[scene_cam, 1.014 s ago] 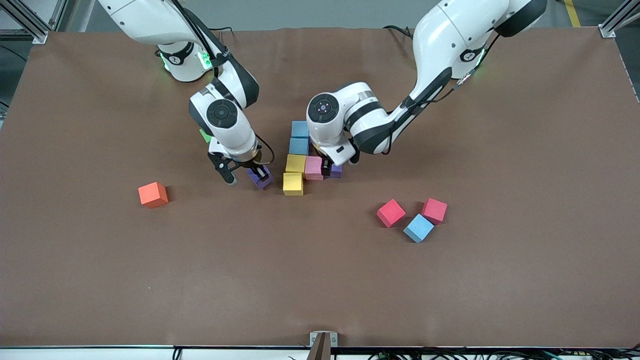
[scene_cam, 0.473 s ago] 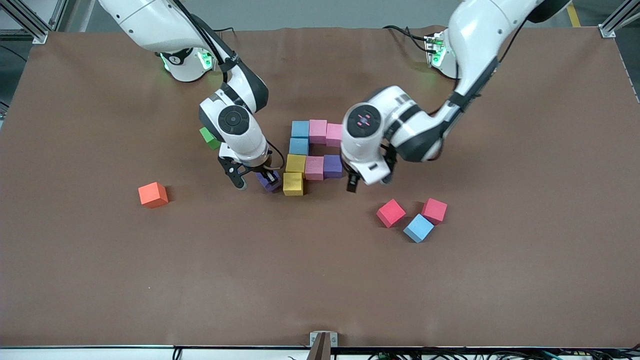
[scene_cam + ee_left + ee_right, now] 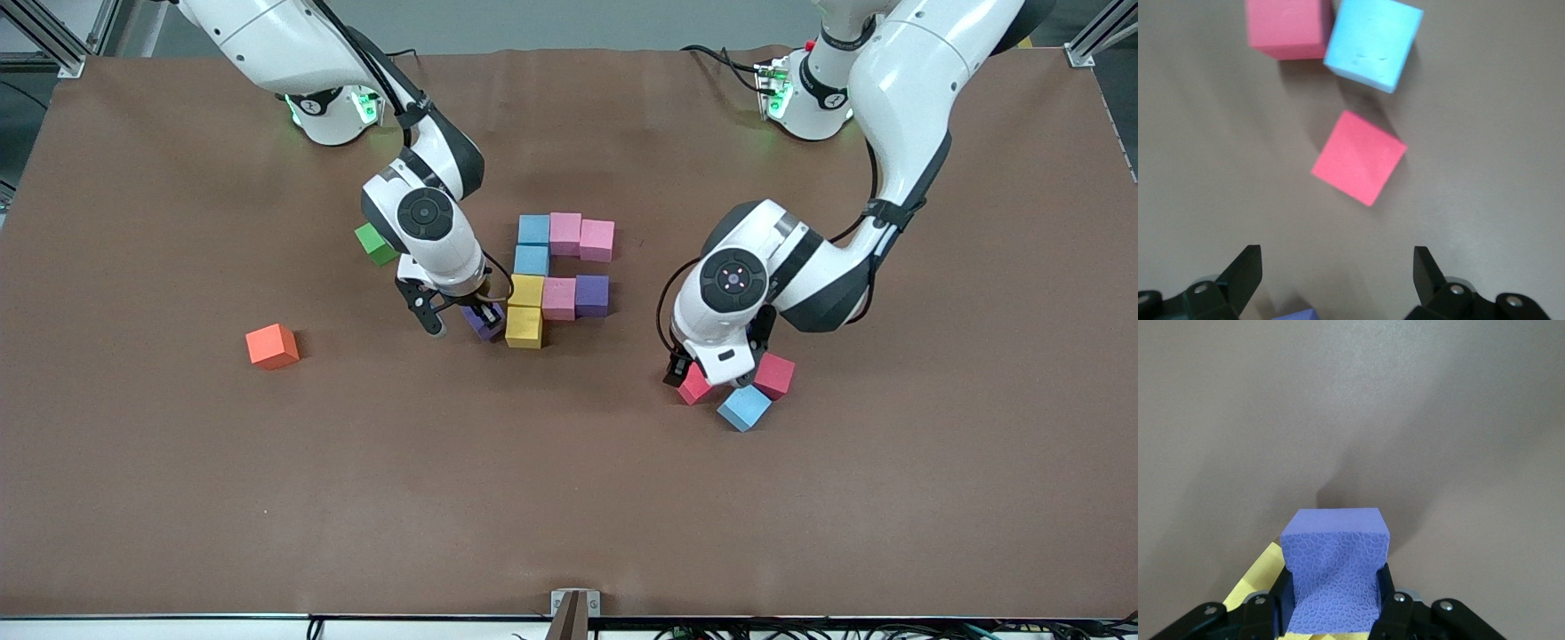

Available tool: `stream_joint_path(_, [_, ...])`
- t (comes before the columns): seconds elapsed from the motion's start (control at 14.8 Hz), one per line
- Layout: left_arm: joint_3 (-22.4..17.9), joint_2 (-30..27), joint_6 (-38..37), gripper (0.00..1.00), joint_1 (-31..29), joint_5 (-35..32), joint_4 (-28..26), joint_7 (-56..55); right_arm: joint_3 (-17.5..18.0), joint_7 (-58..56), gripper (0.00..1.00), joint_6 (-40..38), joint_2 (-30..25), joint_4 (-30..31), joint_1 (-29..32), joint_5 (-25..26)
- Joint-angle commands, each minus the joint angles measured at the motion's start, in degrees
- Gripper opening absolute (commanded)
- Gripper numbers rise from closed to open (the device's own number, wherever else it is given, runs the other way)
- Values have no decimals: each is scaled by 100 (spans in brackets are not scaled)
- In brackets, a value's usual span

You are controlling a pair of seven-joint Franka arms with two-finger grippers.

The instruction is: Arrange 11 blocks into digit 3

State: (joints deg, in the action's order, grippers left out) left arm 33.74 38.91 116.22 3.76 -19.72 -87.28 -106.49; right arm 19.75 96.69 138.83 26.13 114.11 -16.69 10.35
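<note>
Your right arm reaches from its base toward the middle of the desk, wrist bent down, and the right gripper (image 3: 484, 318) has its fingers (image 3: 1386, 603) clamped on a purple block (image 3: 1335, 570). Your left arm curls round from its base, wrist pointing down, and the left gripper (image 3: 1337, 277) hangs well above the desk with its fingers (image 3: 1245, 270) spread wide, holding nothing.
</note>
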Motion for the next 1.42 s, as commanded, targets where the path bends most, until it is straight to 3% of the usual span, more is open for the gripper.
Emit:
stream_joint_path(0.0, [-131, 151, 250, 100, 142, 30, 186, 313, 20, 35, 0, -207, 50, -90, 8, 107])
stream_joint_path(0.41, [-131, 301, 489, 100, 55, -470, -165, 935, 20, -720, 0, -839, -125, -274, 148, 116])
stream_joint_path(0.61, [-175, 301, 550, 100, 2, -524, -236, 1857, 28, -1264, 0, -1594, -135, -923, 210, 99])
stream_joint_path(0.81, [-281, 354, 568, 100, -25, -541, -236, 2473, 37, -1819, 0, -1746, -91, -1477, 149, 55])
stream_joint_path(1.08, [-474, 450, 953, 100, -16, -550, -280, 2818, 55, -2705, 0, -1711, 575, -2303, -132, 46])
stream_joint_path(1.35, [-571, 521, 1122, 100, 11, -550, -429, 2818, 55, -4601, 0, -1702, 1147, -3016, -273, 63])
